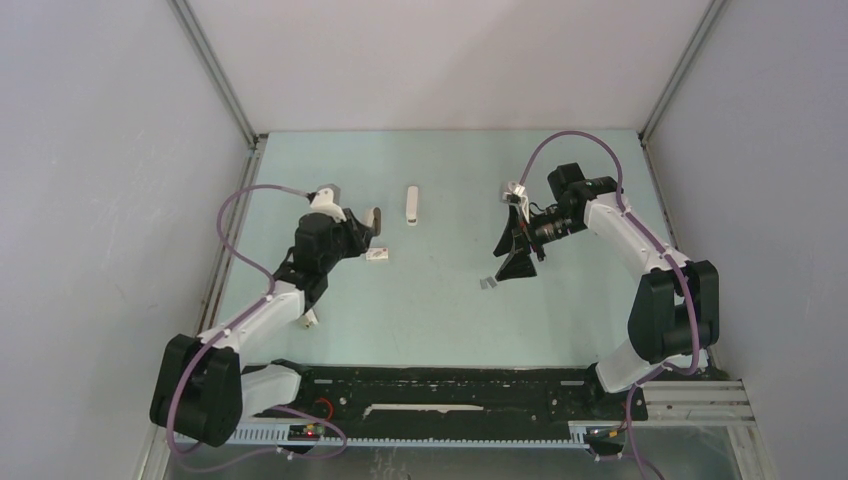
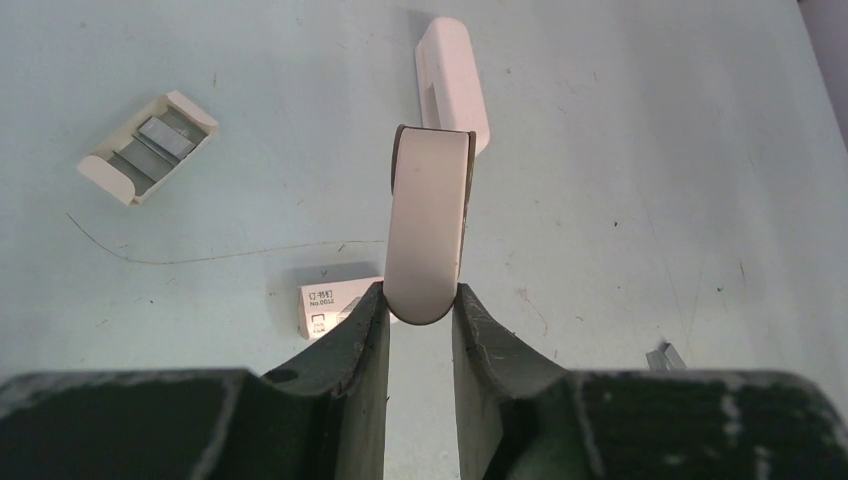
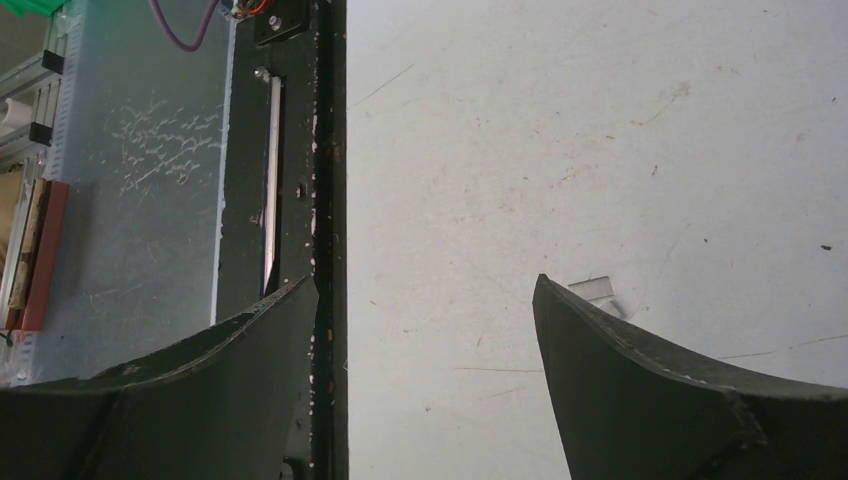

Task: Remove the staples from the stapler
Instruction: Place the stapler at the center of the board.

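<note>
Grey-beige on top and white underneath, the stapler (image 2: 430,225) is held up off the worktop (image 2: 650,150). My left pincer (image 2: 420,300) pinches it at its rounded end, with the white underside facing the wrist camera. My right pincer (image 3: 425,290) hangs spread wide and empty over bare worktop. Two short grey strips of staples (image 1: 487,284) lie loose on the worktop just beside the right pincer, and the right wrist view catches them by a fingertip. I read those strips as a load already out. I cannot see into the stapler's channel, so whether more remain inside is unknown. A slim white stapler (image 2: 452,85) lies beyond the held one, apart from both pincers. An open cardboard tray (image 2: 148,147) of staple strips and a small printed box (image 2: 330,305) lie near the left pincer. Left to do, by my reckoning: confirm the channel is empty, then set the stapler down.
</note>
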Robot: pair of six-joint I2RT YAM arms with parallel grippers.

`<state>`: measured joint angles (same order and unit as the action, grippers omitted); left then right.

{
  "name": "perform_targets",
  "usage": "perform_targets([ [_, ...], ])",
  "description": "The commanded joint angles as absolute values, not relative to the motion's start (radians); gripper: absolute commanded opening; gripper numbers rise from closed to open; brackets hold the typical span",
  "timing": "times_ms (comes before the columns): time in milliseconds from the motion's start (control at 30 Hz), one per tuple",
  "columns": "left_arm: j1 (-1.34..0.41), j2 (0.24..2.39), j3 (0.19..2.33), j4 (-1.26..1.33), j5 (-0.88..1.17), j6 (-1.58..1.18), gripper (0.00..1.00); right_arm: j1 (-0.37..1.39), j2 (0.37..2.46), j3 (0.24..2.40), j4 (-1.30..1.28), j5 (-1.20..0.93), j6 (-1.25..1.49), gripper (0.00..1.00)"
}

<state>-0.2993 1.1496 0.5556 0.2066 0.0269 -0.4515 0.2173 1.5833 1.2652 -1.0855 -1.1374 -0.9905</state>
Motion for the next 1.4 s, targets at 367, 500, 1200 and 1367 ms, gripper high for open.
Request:
perform_targets([
  [367, -0.285, 1.172, 0.661, 0.252, -0.034, -0.389, 0.00, 0.213, 1.547, 1.267, -1.101, -1.152, -1.012, 0.89],
  [500, -0.281, 1.175, 0.650, 0.286, -0.041, -0.388, 0.00, 0.213, 1.547, 1.268, -1.101, -1.154, -1.012, 0.89],
  [1200, -0.249, 1.429, 0.862, 0.162, -0.047, -0.379, 0.00, 0.213, 1.546, 1.267, -1.106, -1.158, -1.018, 0.89],
  [1367, -0.249, 1.541, 0.947, 0.104, -0.037, -0.395, 0.00, 0.212, 1.548, 1.268, -1.107, -1.157, -1.022, 0.89],
])
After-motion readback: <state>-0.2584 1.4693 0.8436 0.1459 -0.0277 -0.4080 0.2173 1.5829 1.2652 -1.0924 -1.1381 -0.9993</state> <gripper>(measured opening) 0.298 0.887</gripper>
